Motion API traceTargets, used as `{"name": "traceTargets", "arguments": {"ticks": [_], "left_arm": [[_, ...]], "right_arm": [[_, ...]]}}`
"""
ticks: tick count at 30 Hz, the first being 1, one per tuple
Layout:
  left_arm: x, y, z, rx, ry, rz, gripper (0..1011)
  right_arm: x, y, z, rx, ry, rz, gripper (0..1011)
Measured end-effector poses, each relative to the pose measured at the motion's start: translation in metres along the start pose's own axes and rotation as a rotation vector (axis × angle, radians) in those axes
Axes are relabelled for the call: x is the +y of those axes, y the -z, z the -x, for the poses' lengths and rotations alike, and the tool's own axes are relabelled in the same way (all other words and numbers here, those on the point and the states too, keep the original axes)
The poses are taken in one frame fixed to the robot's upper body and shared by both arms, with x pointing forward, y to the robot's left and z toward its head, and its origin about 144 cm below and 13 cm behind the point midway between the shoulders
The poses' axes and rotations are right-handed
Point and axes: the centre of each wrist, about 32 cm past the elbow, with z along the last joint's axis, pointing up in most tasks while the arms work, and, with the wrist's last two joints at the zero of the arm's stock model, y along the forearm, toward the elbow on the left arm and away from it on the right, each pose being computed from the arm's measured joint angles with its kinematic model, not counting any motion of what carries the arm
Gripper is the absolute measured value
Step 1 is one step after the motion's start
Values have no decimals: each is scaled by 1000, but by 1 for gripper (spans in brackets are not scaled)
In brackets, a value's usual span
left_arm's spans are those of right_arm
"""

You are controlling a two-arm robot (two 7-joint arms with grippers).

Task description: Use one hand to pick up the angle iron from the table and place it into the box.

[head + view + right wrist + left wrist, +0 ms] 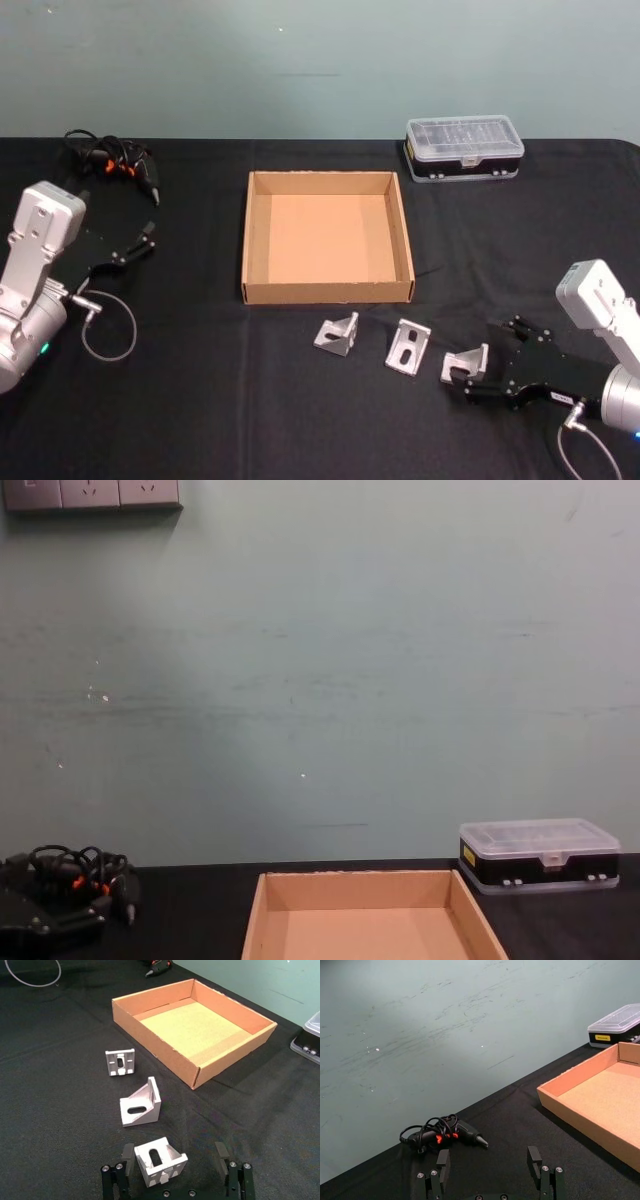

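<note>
Three silver angle irons lie in a row on the black table (200, 400) in front of the tan box (327, 292): one on the left (337, 333), one in the middle (408, 347), one on the right (466, 364). My right gripper (478, 362) stands open low at the table around the right one. In the right wrist view that angle iron (160, 1160) sits between the fingers of the right gripper (175, 1160), close to one finger (127, 1157). The box (150, 1030) is empty. My left gripper (145, 235) rests open at the far left.
A black plastic case with a clear lid (464, 148) stands behind the box on the right. A black and orange corded tool (115, 165) lies at the back left, ahead of the left gripper (489, 1162). A loop of cable (108, 330) hangs by the left arm.
</note>
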Motion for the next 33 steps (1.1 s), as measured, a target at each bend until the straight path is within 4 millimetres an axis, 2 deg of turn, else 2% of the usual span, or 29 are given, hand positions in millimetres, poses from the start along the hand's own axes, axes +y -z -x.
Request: {"name": "traceTargets", "arguments": {"ticks": [4,8,12,15,20,22,23,33], "left_arm": [[0,0,0,0,0,0,1011],[0,0,0,0,0,0,1011],[0,0,0,0,0,0,1011],[0,0,0,0,0,0,1011],[0,0,0,0,0,0,1011],[0,0,0,0,0,0,1011],[0,0,0,0,0,0,1011],[0,0,0,0,0,0,1011]], "right_arm": [[0,0,0,-1,0,0,964],[0,0,0,-1,1,-1,839],[0,0,0,-1,1,-1,768],[0,0,0,-1,1,-1,633],[0,0,0,-1,1,-1,537],[0,0,0,-1,1,-1,426],[0,0,0,-1,2,-1,404],[0,0,0,-1,2,-1,393]]}}
